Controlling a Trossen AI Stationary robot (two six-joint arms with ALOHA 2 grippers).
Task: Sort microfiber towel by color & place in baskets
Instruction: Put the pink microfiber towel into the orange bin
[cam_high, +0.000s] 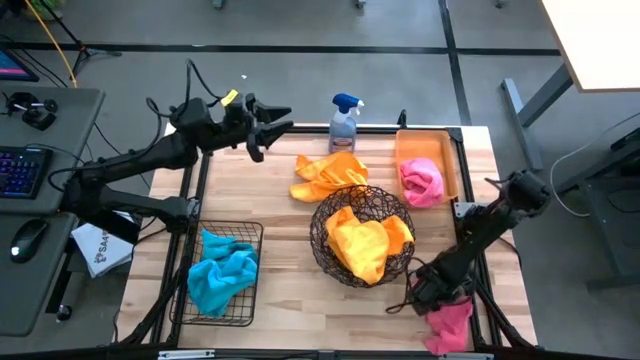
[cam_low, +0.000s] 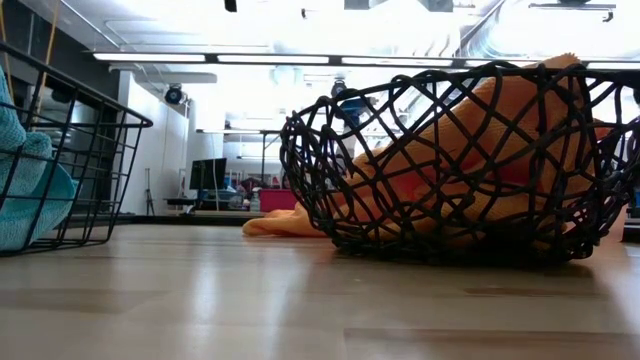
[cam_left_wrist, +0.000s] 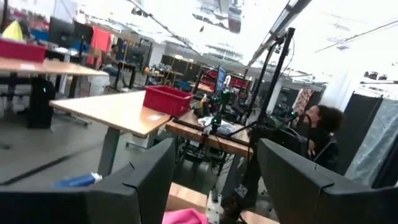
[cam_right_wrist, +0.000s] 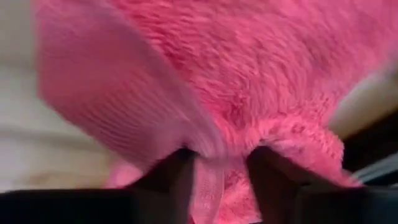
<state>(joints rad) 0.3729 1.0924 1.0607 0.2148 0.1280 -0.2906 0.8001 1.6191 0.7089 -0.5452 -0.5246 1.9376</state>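
My right gripper (cam_high: 432, 290) is low at the table's near right corner, closing on a pink towel (cam_high: 451, 322) that fills the right wrist view (cam_right_wrist: 236, 81). A second pink towel (cam_high: 422, 180) lies in the orange tray (cam_high: 405, 142). Orange-yellow towels (cam_high: 365, 247) sit in the round woven-wire basket (cam_high: 322, 232), which also shows in the low view (cam_low: 450, 160). Another orange-yellow towel (cam_high: 328, 170) lies on the table beyond it. Teal towels (cam_high: 222, 270) fill the black wire-grid basket (cam_high: 250, 305). My left gripper (cam_high: 272, 124) hangs open, raised over the far left. My right gripper is closing its two fingers about a bunched fold of the pink towel (cam_right_wrist: 214, 177), coming from above and slanting toward the near edge. Most of the cloth spreads out beyond the fingertips. Whether it is lifted off the table, I cannot tell.
A blue-topped spray bottle (cam_high: 344, 124) stands at the far edge between my left gripper and the orange tray. Bare wood lies between the wire-grid basket and the round basket. A keyboard and mouse sit on a side desk to the left.
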